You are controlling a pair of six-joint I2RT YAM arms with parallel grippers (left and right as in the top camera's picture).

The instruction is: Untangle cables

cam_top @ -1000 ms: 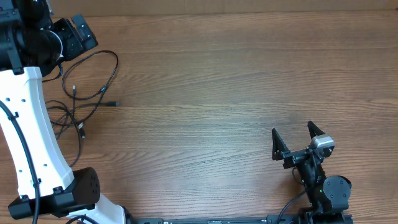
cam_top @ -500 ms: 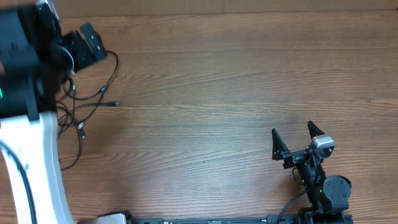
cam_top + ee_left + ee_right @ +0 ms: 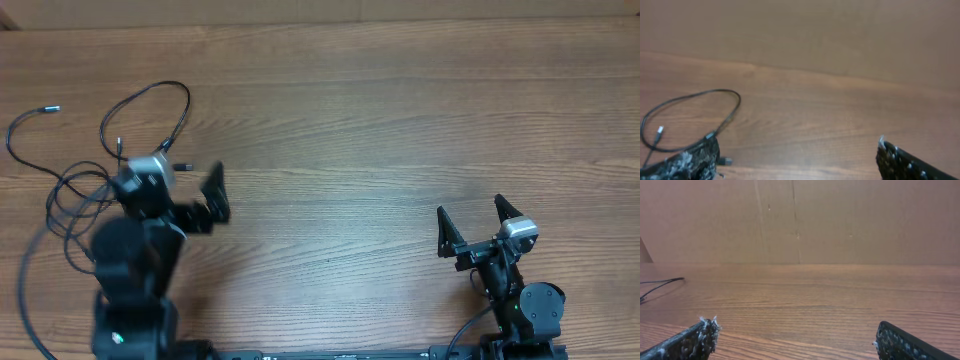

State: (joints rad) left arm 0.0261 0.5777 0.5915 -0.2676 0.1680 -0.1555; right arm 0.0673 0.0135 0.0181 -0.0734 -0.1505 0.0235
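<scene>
The cables [image 3: 95, 165] lie in loose black loops at the table's far left. One big loop [image 3: 150, 115] reaches toward the back, and one silver-tipped plug [image 3: 50, 108] lies at the far left. My left gripper [image 3: 172, 190] is open and empty, just right of the loops. In the left wrist view the loop [image 3: 695, 112] and a plug [image 3: 660, 131] lie ahead of the open left gripper [image 3: 797, 160]. My right gripper [image 3: 475, 222] is open and empty at the front right; its wrist view shows the open fingers [image 3: 795, 340] over bare wood.
The wooden table [image 3: 380, 130] stretches between the two arms. A brown cardboard wall [image 3: 800, 220] stands along the far edge. A bit of cable [image 3: 660, 284] shows at the far left of the right wrist view.
My left arm has pulled back from the far left rear to the front left, uncovering the cables. A plug end now lies farther out to the left. The right arm has not moved.
</scene>
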